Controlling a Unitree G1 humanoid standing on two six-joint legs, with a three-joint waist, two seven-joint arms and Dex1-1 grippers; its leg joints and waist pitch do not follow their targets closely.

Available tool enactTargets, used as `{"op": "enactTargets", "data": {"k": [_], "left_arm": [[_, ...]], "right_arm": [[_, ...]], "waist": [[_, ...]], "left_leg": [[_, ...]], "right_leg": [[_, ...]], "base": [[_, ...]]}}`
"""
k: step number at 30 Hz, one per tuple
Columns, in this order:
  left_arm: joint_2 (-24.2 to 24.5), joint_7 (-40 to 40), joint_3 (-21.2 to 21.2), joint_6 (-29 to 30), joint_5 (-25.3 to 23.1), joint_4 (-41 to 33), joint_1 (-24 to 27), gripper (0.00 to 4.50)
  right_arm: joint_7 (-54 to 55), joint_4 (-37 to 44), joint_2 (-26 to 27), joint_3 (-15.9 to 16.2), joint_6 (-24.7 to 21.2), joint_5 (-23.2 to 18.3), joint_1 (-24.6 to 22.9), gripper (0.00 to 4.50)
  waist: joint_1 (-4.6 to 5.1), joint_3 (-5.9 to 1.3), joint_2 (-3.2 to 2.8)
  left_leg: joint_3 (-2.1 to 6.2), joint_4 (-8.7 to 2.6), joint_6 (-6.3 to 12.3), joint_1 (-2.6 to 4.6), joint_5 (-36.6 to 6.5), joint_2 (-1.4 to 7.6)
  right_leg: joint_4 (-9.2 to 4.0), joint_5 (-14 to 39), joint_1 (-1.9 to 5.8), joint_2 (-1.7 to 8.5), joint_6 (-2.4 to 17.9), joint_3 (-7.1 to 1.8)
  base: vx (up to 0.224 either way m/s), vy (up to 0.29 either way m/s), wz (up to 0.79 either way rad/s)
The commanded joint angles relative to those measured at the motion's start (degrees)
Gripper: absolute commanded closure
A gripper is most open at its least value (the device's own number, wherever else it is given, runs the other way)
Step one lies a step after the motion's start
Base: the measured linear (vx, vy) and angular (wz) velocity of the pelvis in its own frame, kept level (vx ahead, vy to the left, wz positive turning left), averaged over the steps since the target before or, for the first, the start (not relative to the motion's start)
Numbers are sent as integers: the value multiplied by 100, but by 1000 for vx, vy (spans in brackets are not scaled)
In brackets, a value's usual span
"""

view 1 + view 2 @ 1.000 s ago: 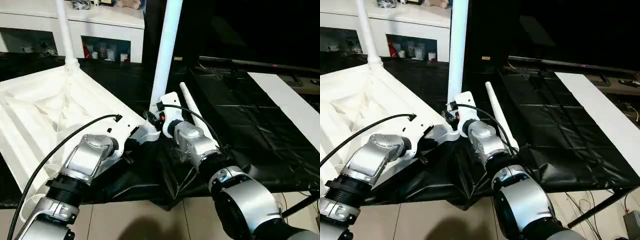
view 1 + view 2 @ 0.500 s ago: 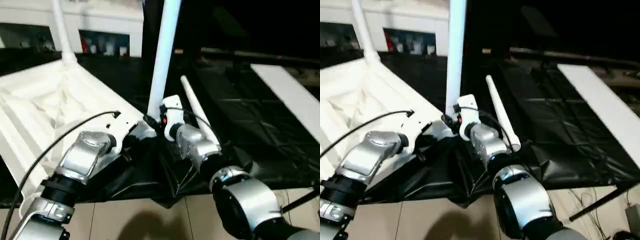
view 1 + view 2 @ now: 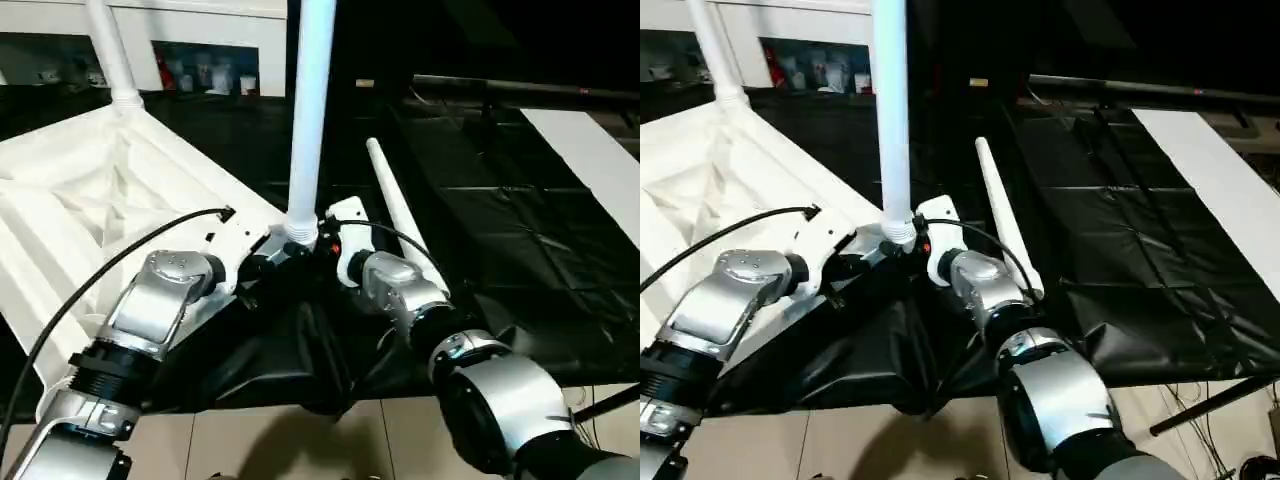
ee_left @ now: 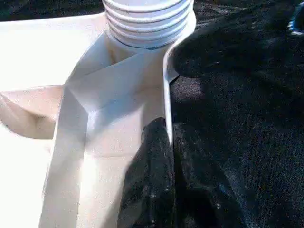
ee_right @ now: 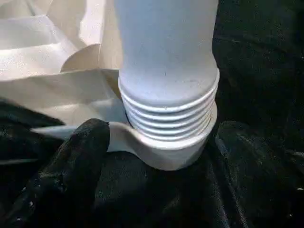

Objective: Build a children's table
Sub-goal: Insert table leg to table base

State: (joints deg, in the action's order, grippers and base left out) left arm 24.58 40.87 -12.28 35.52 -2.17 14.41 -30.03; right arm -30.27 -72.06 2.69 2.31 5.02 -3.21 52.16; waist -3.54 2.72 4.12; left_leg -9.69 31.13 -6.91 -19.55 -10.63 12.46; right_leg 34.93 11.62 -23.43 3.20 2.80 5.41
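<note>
The children's table lies upside down: its white ribbed tabletop (image 3: 90, 200) covers the left of the black cloth. One white leg (image 3: 110, 50) stands in the far corner. A second leg (image 3: 310, 110) stands in the near corner socket (image 5: 161, 152), its threaded end (image 5: 166, 114) seated there. My right gripper (image 5: 161, 130) is open, one finger on each side of that socket and clear of the leg. The left gripper (image 4: 167, 130) is shut on the tabletop's thin rim wall (image 4: 166, 90), just short of the same corner. A third leg (image 3: 400, 215) lies loose on the cloth, beside my right forearm.
Black cloth (image 3: 500, 220) covers the work surface, bunched under the near corner. A white cabinet (image 3: 200, 30) stands along the back. At the right lies a long white board (image 3: 590, 160). Tiled floor (image 3: 300, 440) shows at the front edge. A black cable (image 3: 120, 270) arcs over my left forearm.
My right gripper has opened and let go of the near leg's base. The leg now stands straighter in its socket. The head view has tilted; the left gripper keeps its hold.
</note>
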Motion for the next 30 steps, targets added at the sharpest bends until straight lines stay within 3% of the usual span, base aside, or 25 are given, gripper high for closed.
{"op": "enactTargets", "data": {"k": [1, 5, 11, 16, 17, 19, 21, 24, 30], "left_arm": [[154, 195, -161, -150, -61, 139, 78, 450], [339, 514, -193, -417, 0, 109, 158, 450], [722, 1352, -259, -1258, 207, -48, 337, 450], [1058, 2100, -463, -1936, 314, -244, 511, 450], [1112, 2235, -496, -1990, 347, -294, 549, 450], [1151, 2494, -495, -2092, 498, -400, 617, 450], [1191, 2684, -523, -2102, 599, -533, 664, 450], [1237, 2789, -570, -2111, 611, -621, 698, 450], [1196, 2772, -566, -2352, 528, -404, 632, 450]], "right_arm": [[-182, 177, -189, 107, 108, 141, 61, 57], [-594, 381, -468, 223, 294, 235, -31, 57], [-1816, 897, -945, 324, 350, 170, -361, 57], [-3328, 1448, -1237, 634, 259, 38, -765, 57], [-3465, 1512, -1282, 722, 337, 77, -825, 57], [-3541, 1568, -1329, 832, 488, 156, -873, 57], [-3453, 1598, -1324, 860, 603, 217, -871, 57], [-3486, 1704, -1301, 892, 716, 243, -904, 57], [-3913, 2071, -1259, 918, 433, 114, -1075, 57]], "waist": [[-15, -312, -115], [-23, -304, -83], [-40, -338, -112], [-99, -333, -126], [-105, -329, -121], [-168, -326, -141], [-187, -322, -135], [-189, -318, -134], [-183, -330, -111]], "left_leg": [[-31, -260, 303, -29, -425, 122], [-34, -248, 292, -27, -490, 129], [-45, -190, 486, -9, -226, 132], [-48, -164, 566, -10, -322, 158], [-49, -168, 548, -19, -341, 165], [-70, -166, 438, 36, -498, 181], [-67, -178, 292, 29, -598, 184], [-67, -179, 237, 14, -660, 173], [-41, -167, 202, -25, -621, 150]], "right_leg": [[-315, 48, 387, 491, 1209, -391], [-323, 267, 388, 490, 1133, -388], [-243, -317, 382, 465, 1328, -379], [-225, -430, 388, 461, 1389, -366], [-216, -396, 392, 463, 1390, -366], [-228, -197, 344, 470, 1420, -365], [-225, -24, 350, 476, 1387, -373], [-230, 84, 354, 474, 1313, -379], [-231, 201, 393, 473, 1130, -389]], "base": [[0, 0, 0], [0, 0, 0], [0, 0, 0], [0, 0, 0], [0, 0, 0], [0, 0, 0], [0, 0, 0], [0, 0, 0], [0, 0, 0]]}}
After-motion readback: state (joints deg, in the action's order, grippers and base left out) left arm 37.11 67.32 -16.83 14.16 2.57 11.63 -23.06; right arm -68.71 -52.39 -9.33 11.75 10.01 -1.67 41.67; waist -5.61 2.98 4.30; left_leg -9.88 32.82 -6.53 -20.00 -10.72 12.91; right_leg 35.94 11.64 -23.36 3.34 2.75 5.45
